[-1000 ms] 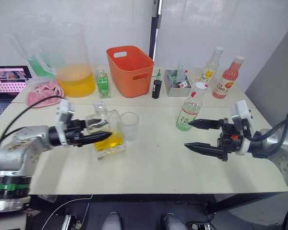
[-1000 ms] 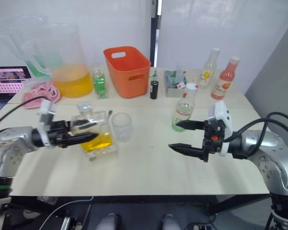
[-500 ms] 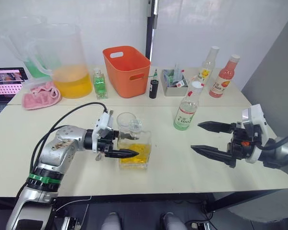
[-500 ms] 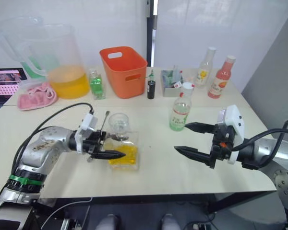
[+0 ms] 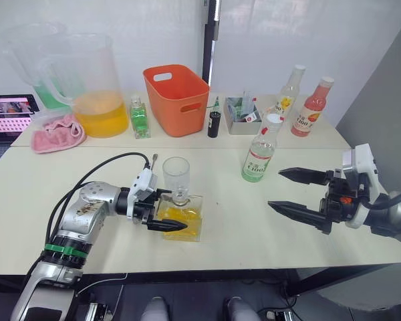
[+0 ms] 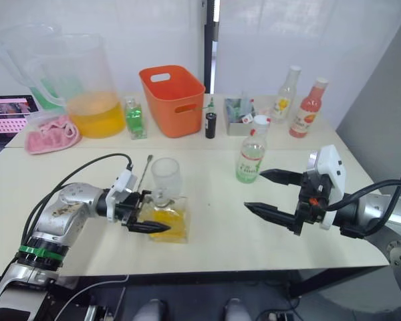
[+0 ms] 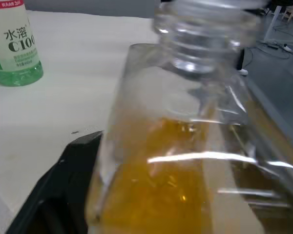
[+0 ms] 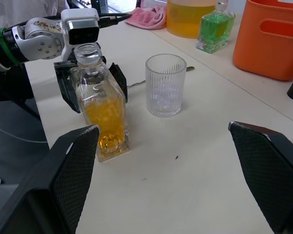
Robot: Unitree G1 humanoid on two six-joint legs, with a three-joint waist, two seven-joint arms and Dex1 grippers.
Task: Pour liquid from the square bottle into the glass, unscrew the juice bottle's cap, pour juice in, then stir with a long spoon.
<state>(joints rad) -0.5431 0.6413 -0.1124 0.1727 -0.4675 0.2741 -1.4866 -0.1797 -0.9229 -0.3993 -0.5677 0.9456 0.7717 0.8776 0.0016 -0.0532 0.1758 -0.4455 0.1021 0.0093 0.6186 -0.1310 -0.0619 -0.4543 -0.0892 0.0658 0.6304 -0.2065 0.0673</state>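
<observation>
The table carries the square bottle, set upright just beside the empty glass and standing between the left gripper fingers, which are opening. The right gripper is held apart, fingers spread wide, near the juice bottle, seemingly readied for the cap.

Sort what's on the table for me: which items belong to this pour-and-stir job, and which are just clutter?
Job items: square bottle, flanked by the left tool; glass; juice bottle with its cap; long spoon.

Clutter: pitcher, orange basket, small green bottle, pink cloth, pink-labelled bottle.
</observation>
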